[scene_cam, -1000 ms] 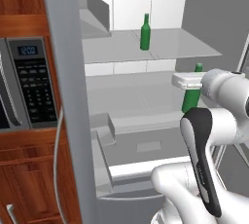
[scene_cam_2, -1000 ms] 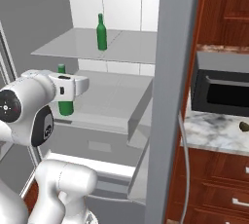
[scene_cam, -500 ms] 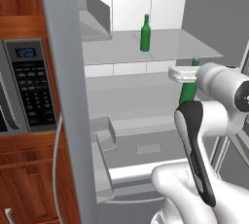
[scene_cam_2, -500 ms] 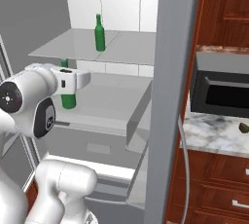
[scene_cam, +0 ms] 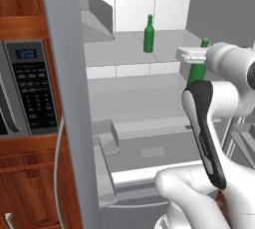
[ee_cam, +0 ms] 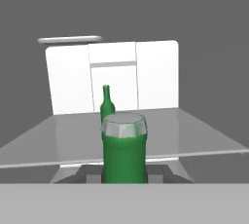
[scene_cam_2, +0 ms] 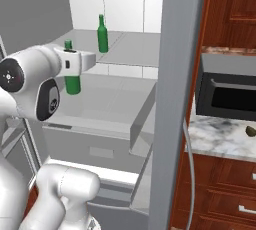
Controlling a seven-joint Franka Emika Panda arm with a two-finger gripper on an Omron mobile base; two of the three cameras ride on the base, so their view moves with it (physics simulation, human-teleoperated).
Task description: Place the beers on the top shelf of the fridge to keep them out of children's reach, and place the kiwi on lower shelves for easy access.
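Right base view: small oval brownish-green kiwi [scene_cam_2: 250, 131] on marble counter [scene_cam_2: 220, 136] beside black oven [scene_cam_2: 227, 94]; gripper [scene_cam_2: 75, 64] pinches one slim-necked green glass bottle [scene_cam_2: 72, 76] before the fridge's pale grey top shelf [scene_cam_2: 131, 48]. Hand view: second identical bottle [ee_cam: 107, 105] stands upright on that shelf, behind the held bottle's silver cap [ee_cam: 123, 125]. Left base view: microwave keypad [scene_cam: 31, 96].

Over the last second the claw [scene_cam_2: 75, 64] has risen, carrying the gripped beer bottle [scene_cam_2: 72, 76] with it. The bottle hung in front of the lower shelf before; now its cap stands above the front edge of the top shelf [scene_cam_2: 125, 49], closer to the other beer bottle [scene_cam_2: 102, 34] standing there. The forearm has lifted too.
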